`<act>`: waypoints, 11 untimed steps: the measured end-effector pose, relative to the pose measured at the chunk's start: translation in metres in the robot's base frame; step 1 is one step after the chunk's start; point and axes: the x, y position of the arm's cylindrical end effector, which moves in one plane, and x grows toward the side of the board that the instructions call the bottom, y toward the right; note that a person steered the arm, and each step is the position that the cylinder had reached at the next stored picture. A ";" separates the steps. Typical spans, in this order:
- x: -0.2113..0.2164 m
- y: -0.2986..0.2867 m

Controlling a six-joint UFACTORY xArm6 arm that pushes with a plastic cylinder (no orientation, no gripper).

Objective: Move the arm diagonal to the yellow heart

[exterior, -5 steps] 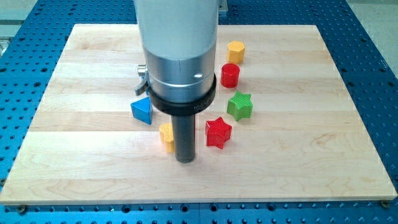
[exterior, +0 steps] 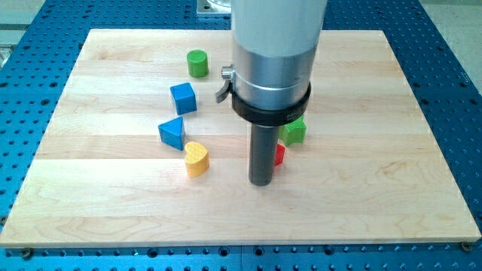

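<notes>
The yellow heart (exterior: pixel 196 158) lies left of the board's middle, toward the view's bottom. My tip (exterior: pixel 261 182) rests on the wooden board (exterior: pixel 113 203), to the right of the heart and slightly lower, with a clear gap between them. The arm's wide body hides the blocks behind it. A sliver of the red star (exterior: pixel 279 155) shows just right of the rod, close to it.
A blue triangle (exterior: pixel 172 132) sits just above and left of the heart. A blue cube (exterior: pixel 183 98) and a green cylinder (exterior: pixel 197 63) lie farther up. A green star (exterior: pixel 294 131) peeks out right of the rod.
My tip moved to the view's right, away from the yellow heart it stood beside. The blue cube and green cylinder are now uncovered; the red and yellow blocks at the top right are now hidden.
</notes>
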 end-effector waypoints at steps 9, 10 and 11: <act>0.051 -0.072; 0.050 -0.159; 0.035 -0.172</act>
